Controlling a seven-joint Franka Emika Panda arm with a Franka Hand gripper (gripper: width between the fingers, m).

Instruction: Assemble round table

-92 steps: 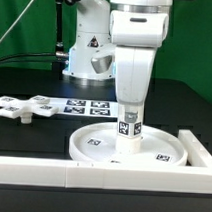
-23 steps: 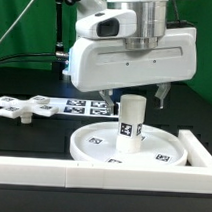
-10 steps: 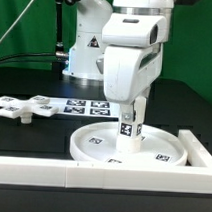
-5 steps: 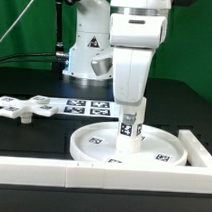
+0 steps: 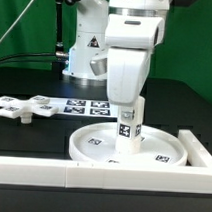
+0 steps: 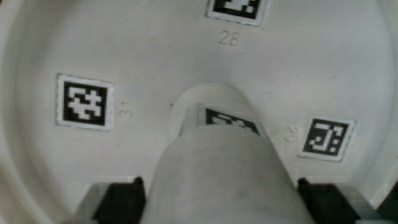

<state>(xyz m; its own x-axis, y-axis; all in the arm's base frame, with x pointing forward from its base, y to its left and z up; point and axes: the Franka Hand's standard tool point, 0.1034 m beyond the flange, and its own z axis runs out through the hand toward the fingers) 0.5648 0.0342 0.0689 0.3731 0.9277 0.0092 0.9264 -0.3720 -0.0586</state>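
Round table kit: the post (image 5: 129, 129) is standing upright in the middle of the big rimmed disc (image 5: 92, 143). The disc is lying flat on the black desk (image 5: 33, 136), sitting in the corner of the white border wall (image 5: 41, 172) over on the exterior view's right. The arm (image 5: 131, 50) is hanging straight down over it, and the jaws are pinching the post near its top. The wrist view is showing that pretty clearly, with a dark pad (image 6: 121, 202) pressing on each side of the post (image 6: 222, 170) and the disc (image 6: 107, 50) with its square tags lying below. The cross-shaped piece (image 5: 24, 107) is sitting loose on the desk, well apart toward the exterior view's left. The marker board (image 5: 89, 106) is lying just behind the disc.
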